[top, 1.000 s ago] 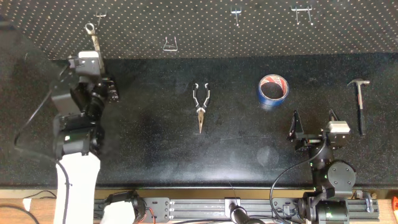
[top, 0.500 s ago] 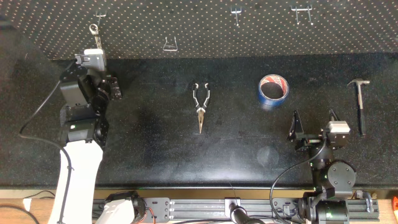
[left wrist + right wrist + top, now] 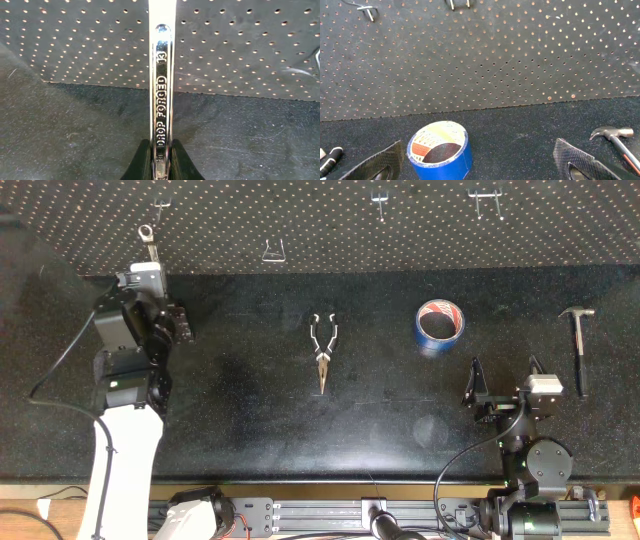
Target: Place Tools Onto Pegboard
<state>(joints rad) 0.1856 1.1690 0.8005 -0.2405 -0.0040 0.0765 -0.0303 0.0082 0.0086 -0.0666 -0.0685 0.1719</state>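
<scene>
My left gripper (image 3: 148, 272) at the far left, close to the pegboard (image 3: 320, 220), is shut on a chrome wrench (image 3: 149, 238) whose ring end points up toward a hook (image 3: 162, 204). The wrench (image 3: 161, 85) runs straight out from between my left fingers (image 3: 141, 160) in the left wrist view. Needle-nose pliers (image 3: 322, 348) lie mid-table. A blue tape roll (image 3: 439, 325) (image 3: 440, 150) and a hammer (image 3: 577, 345) (image 3: 615, 137) lie to the right. My right gripper (image 3: 503, 380) stands open near the front, in front of the tape roll.
Empty hooks hang on the pegboard: a wire loop (image 3: 273, 252), a single hook (image 3: 378, 200) and a double hook (image 3: 486, 200) (image 3: 460, 4). Black mat (image 3: 250, 400) covers the table.
The left gripper with the wrench has shifted along the pegboard near the top-left hook, its ring end rising, then dipping slightly. The right arm has not moved.
</scene>
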